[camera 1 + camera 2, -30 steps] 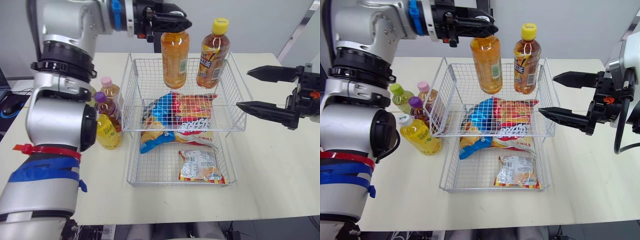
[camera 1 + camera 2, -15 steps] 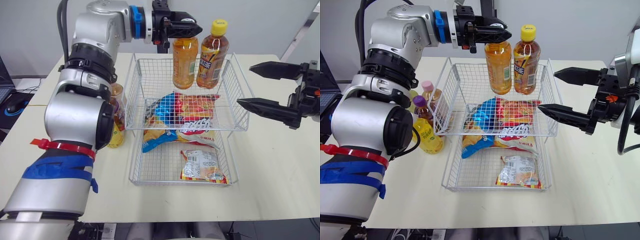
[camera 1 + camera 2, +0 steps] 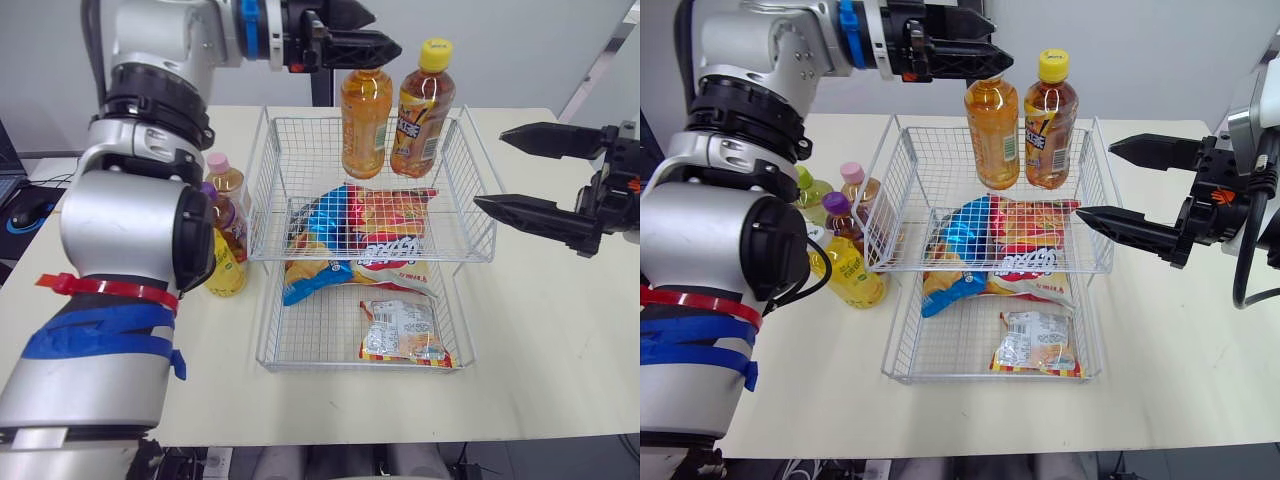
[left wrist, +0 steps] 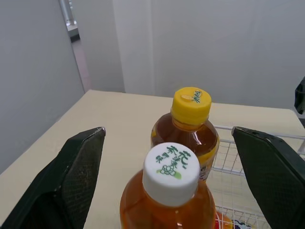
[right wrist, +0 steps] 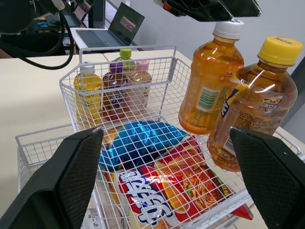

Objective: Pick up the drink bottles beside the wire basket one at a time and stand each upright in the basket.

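An orange drink bottle with a white cap (image 3: pixel 360 120) stands upright at the back of the wire basket's upper tier (image 3: pixel 268 180). It is close beside a brown tea bottle with a yellow cap (image 3: pixel 424 108). My left gripper (image 3: pixel 378 35) hovers open just above the white cap (image 4: pixel 170 164), fingers (image 4: pixel 78 167) wide on either side and not touching it. Several more bottles stand left of the basket: pink-capped (image 3: pixel 854 185), purple-capped (image 3: pixel 837 215), green-capped (image 3: pixel 803 185) and a yellow one (image 3: pixel 852 275). My right gripper (image 3: pixel 490 170) is open, right of the basket.
Snack bags (image 3: pixel 368 228) lie in the lower tier, and another packet (image 3: pixel 402 332) lies there too. A laptop (image 5: pixel 123 24) sits on a far desk. Bare tabletop (image 3: pixel 540 330) extends to the right and in front of the basket.
My left gripper has opened and let go of the white-capped orange bottle, which now stands in the basket beside the yellow-capped one. The right gripper has stayed put.
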Tool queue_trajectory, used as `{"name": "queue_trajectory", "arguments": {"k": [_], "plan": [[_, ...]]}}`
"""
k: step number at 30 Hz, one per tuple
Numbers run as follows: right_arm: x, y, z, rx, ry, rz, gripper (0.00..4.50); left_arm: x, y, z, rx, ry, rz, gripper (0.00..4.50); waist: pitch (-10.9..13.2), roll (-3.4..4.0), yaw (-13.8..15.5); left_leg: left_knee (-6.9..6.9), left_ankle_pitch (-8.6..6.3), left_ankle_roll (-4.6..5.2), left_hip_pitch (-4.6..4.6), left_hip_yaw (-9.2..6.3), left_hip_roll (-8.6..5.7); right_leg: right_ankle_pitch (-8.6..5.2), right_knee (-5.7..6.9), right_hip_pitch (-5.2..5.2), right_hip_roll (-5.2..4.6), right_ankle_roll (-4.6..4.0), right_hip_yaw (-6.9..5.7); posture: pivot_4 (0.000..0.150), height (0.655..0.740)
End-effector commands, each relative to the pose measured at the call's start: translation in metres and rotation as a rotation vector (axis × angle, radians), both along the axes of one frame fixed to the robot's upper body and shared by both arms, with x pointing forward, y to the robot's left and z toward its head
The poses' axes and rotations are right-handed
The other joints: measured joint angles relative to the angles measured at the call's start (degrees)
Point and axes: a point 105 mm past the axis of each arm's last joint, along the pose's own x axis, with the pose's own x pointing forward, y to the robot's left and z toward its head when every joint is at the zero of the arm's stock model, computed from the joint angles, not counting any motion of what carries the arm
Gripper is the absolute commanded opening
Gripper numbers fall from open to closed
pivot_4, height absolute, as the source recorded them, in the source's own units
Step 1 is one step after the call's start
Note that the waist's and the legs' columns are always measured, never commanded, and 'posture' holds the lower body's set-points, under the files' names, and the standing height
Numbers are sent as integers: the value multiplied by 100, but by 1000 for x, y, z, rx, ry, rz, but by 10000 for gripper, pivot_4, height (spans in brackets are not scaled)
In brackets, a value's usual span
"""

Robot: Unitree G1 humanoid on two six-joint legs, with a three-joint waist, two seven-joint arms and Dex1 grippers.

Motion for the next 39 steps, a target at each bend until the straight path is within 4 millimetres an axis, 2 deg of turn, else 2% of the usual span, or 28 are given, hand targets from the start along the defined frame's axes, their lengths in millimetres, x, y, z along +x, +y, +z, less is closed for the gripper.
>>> {"name": "queue_trajectory", "arguments": {"k": [1, 9, 13, 20, 24, 30, 35, 39], "plan": [[-5, 0, 8, -15, -61, -3, 45000, -27, 13, 37, -29, -89, -49, 44489, 0, 0, -3, 0, 0, 0, 0, 0, 0, 0, -1, -1, 0, 0, 0, 1500, 7400], [-5, 0, 5, -54, -105, 5, 45000, -51, 54, 44, -56, -115, 20, 44489, -1, 2, -16, 0, 1, -1, 3, -2, 4, 0, 3, 0, 1, 0, 4, 1500, 7400], [-9, 8, 3, -53, -91, 68, 45000, -65, 93, 37, -79, -167, 170, 44489, -1, 2, -83, 3, 2, -3, 6, -4, 13, 0, 6, 1, -12, -1, 7, 1500, 7400], [-10, 30, -3, -58, -62, 192, 45000, -74, 164, 23, -176, -232, 528, 44489, -1, 2, -115, 4, 3, -4, 12, -8, 14, 1, 5, 7, -18, -2, 2, 1500, 7400], [-4, 44, -7, -53, -52, 241, 45000, -83, 199, 11, -179, -274, 702, 44489, -2, 2, -112, 3, 2, -4, 20, -8, 14, 1, 4, 13, -19, -2, 2, 1500, 7400], [6, 62, -9, -41, -52, 282, 45000, -95, 246, -13, -231, -234, 895, 44489, -2, 2, -96, 3, 2, -4, 23, -8, 13, 1, 5, 14, -21, -2, 1, 1500, 7400], [13, 77, -9, -31, -63, 300, 45000, -104, 277, -50, -195, -174, 996, 44489, -2, 2, -93, 0, 2, -4, 27, -4, 13, 1, 5, 13, -25, -3, 4, 1500, 7400], [16, 83, -9, -32, -50, 302, 45000, -109, 299, -70, -209, -161, 1083, 44489, -2, 1, -55, -2, 2, -5, 27, -7, 14, 2, 4, 13, -26, -4, 4, 1500, 7400]]}}
